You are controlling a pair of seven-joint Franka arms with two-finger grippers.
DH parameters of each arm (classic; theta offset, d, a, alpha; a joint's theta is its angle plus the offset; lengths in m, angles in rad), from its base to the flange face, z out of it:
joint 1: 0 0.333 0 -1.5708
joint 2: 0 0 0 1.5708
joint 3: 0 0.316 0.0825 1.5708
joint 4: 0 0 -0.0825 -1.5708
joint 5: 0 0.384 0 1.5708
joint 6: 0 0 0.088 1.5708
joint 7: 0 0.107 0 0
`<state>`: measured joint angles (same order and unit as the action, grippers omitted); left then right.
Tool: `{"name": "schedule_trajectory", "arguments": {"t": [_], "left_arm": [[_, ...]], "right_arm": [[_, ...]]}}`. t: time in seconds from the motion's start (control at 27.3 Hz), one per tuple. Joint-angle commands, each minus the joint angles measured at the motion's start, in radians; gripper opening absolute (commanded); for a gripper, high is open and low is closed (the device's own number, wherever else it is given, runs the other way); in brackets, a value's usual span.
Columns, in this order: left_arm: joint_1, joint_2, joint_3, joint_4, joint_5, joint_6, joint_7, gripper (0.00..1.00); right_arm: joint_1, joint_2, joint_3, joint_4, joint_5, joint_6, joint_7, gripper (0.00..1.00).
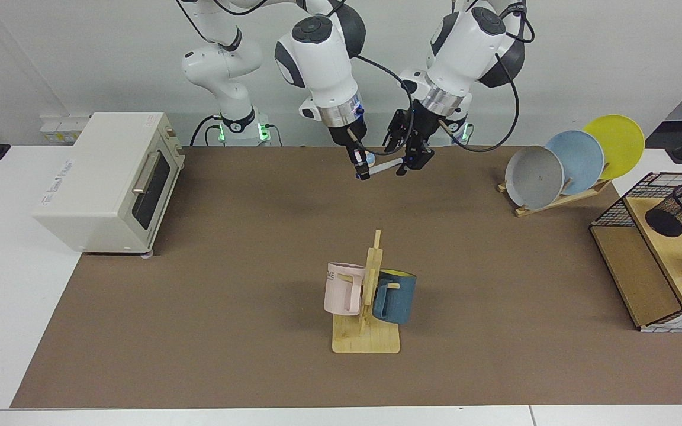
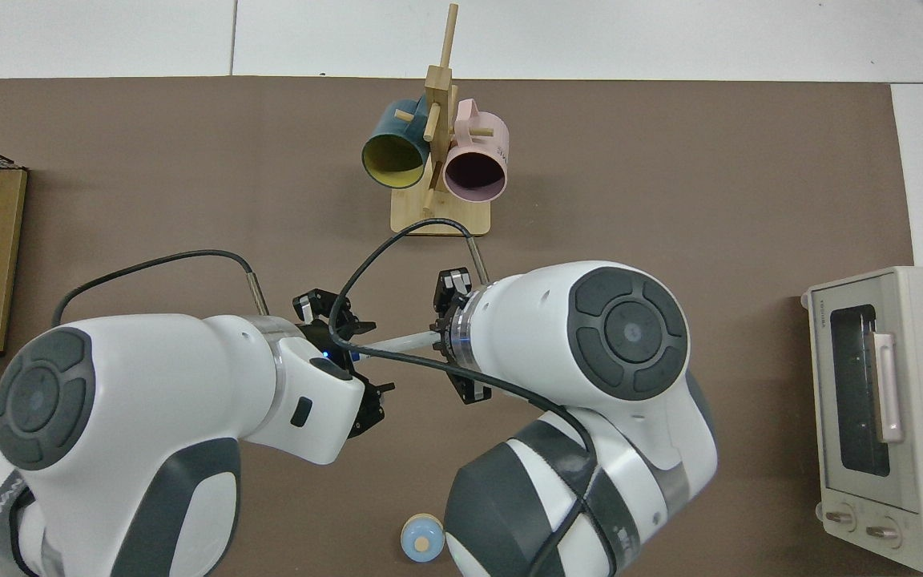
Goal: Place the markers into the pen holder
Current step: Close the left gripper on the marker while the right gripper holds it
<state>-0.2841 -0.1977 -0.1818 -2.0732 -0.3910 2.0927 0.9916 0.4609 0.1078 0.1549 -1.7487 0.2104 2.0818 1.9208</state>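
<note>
The marker point(image 1: 385, 167) point(image 2: 394, 343) is a slim white pen with a blue cap, held nearly level above the back of the mat. My right gripper point(image 1: 364, 173) point(image 2: 444, 344) is shut on its tail end. My left gripper point(image 1: 410, 158) point(image 2: 347, 346) is open, its fingers either side of the capped end; touching cannot be made out. The pen holder point(image 1: 681, 209), a black wire-mesh cup, stands on a wooden shelf at the far right of the facing view, well away from both grippers, and is out of the top view.
A wooden mug rack point(image 1: 366, 337) with a pink mug point(image 1: 343, 288) and a blue mug point(image 1: 395, 296) stands mid-mat. A toaster oven point(image 1: 110, 177) sits at the left, a plate rack point(image 1: 572, 163) at the right. A small light-blue round object point(image 2: 421, 538) lies below the arms.
</note>
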Motion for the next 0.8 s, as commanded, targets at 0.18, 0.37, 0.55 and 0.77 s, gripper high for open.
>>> {"name": "schedule_trajectory", "arguments": {"t": [0.18, 0.37, 0.55, 0.77], "left_arm": [[-0.01, -0.008, 0.004, -0.016, 0.02, 0.01, -0.002, 0.34], [-0.01, -0.008, 0.005, -0.016, 0.02, 0.01, -0.005, 0.33], [-0.01, -0.008, 0.005, -0.016, 0.021, 0.01, -0.007, 0.11], [-0.01, -0.008, 0.005, -0.016, 0.041, 0.009, -0.008, 0.0]], "right_arm": [[-0.005, -0.005, -0.003, 0.006, 0.024, -0.023, -0.049, 0.0], [-0.008, -0.005, -0.003, -0.005, 0.017, -0.025, -0.055, 0.0], [-0.013, -0.005, -0.003, -0.006, 0.015, -0.025, -0.062, 0.0], [-0.013, -0.003, -0.003, -0.006, 0.017, -0.025, -0.062, 0.0]]}}
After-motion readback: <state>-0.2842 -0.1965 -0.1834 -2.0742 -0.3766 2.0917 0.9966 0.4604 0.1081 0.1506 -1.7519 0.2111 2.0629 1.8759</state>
